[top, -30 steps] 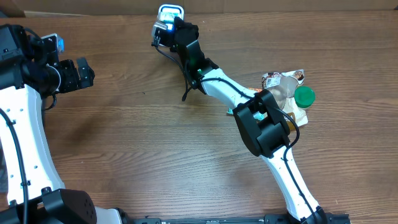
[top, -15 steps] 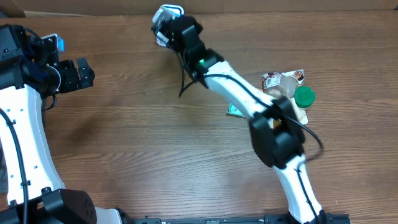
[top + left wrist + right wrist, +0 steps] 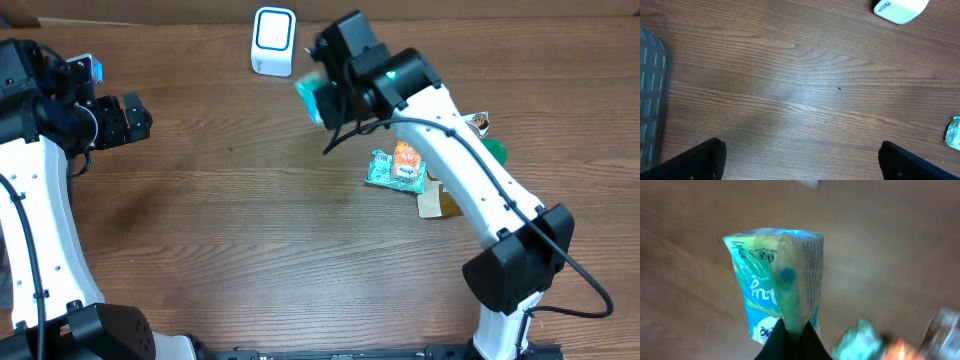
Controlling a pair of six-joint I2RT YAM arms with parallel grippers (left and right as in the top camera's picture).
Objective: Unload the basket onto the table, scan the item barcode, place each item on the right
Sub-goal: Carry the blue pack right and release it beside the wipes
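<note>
Right end effector (image 3: 791, 337) is clamped shut on the bottom seam of a teal packet (image 3: 777, 287). It's held up off the bench (image 3: 220, 230), a bit down and to the right of the white scanner (image 3: 273, 41) near the back edge, close but clearly apart. Left end effector (image 3: 801, 161) is wide open with nothing in it, parked way off on its own side, so this looks like a one-arm job.

My read is that we're past the presentation: item already held up to the scanner, now moving away from it. Tips for doing such a presentation well:

- Find the barcode first. In the wrist view there's a panel of fine print on the packet's right face, but I honestly can't make out a barcode there. It might be on a side that's hidden.
- Turn the wrist so that face points squarely at the scanner window, not edge-on. The packet is soft and crinkly, so a bent face could throw glare or warp the bars.
- The grip is only a pinch on the seam, so the bag will probably flop. Go slow and skip any fast swings.
- Hold it near the window without bumping the scanner, since that box looks light enough to slide.
- Stay clear of the pile of snacks (image 3: 400, 168) lying on the bench under the arm.
</note>
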